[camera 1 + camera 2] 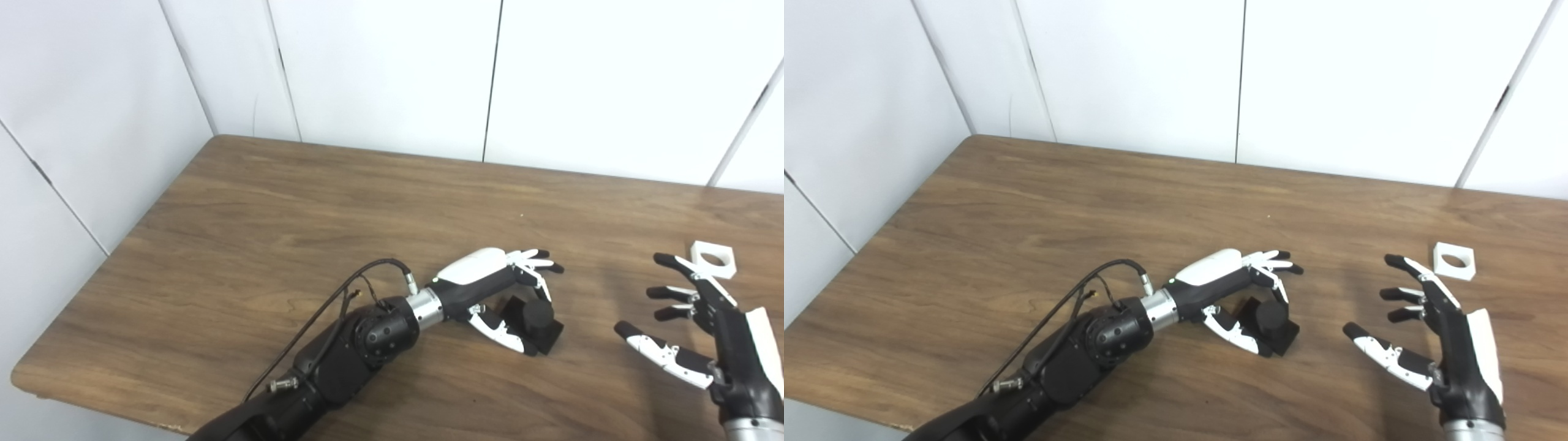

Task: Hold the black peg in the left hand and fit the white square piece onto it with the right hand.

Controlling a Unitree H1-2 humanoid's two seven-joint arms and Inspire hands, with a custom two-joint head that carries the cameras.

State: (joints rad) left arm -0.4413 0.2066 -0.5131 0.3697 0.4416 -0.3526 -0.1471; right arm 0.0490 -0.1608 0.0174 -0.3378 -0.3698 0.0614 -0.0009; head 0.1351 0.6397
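Two hands showing over the wooden table [257, 208], both reaching in from the near edge. Left hand [490, 288] lying low near the table's middle, fingers [539, 260] curling over the black peg [536, 318] from the far side and thumb [502, 331] pressing in from the near side; cupping round the peg, though hard to say whether actually gripping it. Peg sitting on the tabletop, a round stub rising from a square black base. Right hand [1433, 331] hovering well to the right of it, spread wide and holding nothing, fingertips [1393, 260] pointing toward the far left. White square piece [1454, 260] lying flat on the table just beyond those fingertips, apart from them, round hole facing up. Black cable [331, 306] looping along the left forearm. White wall panels [380, 67] standing behind the table.
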